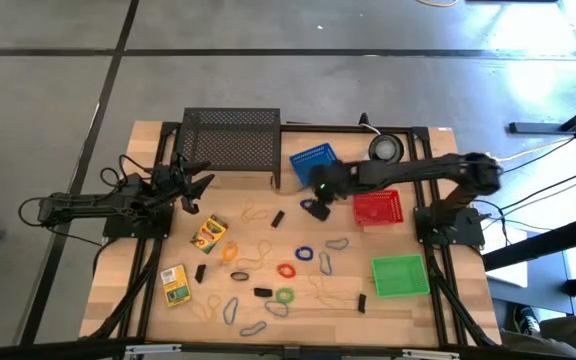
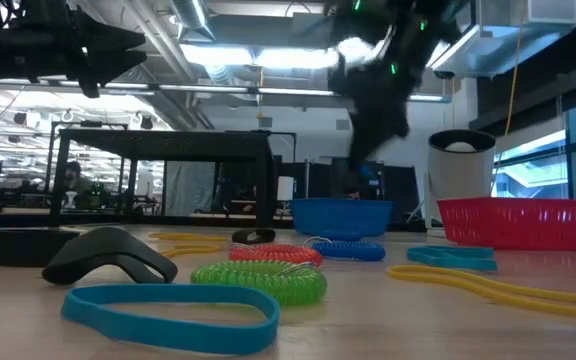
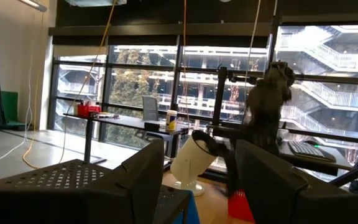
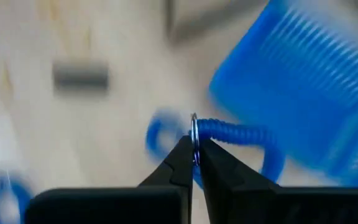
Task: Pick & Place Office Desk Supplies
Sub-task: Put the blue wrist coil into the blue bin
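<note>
My right gripper (image 1: 317, 207) hovers over the table's middle, just near of the blue basket (image 1: 311, 161), shut on a blue spiral coil loop (image 4: 236, 132) with a small metal ring. My left gripper (image 1: 196, 185) waits open at the left, beside the black mesh rack (image 1: 231, 143), with nothing between its fingers (image 3: 143, 180). Rubber bands and coils lie flat on the wood: a blue coil (image 1: 305, 253), a red one (image 1: 287, 270), a green one (image 1: 284, 295). Two yellow-green crayon boxes (image 1: 209, 233) (image 1: 175, 284) lie flat at the left. Black clips (image 1: 277, 218) are scattered about. My right gripper pinches the coil's metal ring (image 4: 194, 133) between its two fingertips. The fingers slant down from the table's right side. The blue coil runs out beyond the fingertips and curves below them, apparently clear of the table.
A red basket (image 1: 376, 208) stands under my right arm and a green basket (image 1: 400, 276) near the right front. A white cylinder with a dark rim stands at the far edge. Long yellow bands (image 2: 508, 288) lie near the table's front.
</note>
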Robot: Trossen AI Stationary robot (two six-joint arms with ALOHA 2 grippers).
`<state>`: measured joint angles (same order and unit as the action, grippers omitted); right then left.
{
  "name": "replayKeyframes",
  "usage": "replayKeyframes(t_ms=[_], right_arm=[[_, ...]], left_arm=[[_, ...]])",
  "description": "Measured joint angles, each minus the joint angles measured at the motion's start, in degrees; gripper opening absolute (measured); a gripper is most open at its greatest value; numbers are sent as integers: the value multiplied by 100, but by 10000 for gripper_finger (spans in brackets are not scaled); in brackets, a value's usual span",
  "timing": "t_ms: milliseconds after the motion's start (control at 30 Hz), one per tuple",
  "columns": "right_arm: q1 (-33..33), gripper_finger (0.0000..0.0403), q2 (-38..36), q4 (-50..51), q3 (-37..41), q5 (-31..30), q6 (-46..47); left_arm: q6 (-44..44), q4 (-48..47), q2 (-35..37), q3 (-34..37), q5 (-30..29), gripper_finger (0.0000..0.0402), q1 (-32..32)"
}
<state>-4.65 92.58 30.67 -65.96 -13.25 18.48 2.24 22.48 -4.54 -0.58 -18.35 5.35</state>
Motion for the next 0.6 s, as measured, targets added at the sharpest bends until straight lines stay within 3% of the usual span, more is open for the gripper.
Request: replayKeyframes(t_ms=[200,433,600], right_arm=[[-461,17,-522,-1205,-9,-799,-233],[-854,18,-507,-2174,-11,-347,-457],[-987,18,-346,-2316,-11,-84,-346]], left_arm=[[0,-11,1,0,-5,194,-1],[0,-18,1,0,-7,194,-1],[0,-18,1,0,-4,194,-1]])
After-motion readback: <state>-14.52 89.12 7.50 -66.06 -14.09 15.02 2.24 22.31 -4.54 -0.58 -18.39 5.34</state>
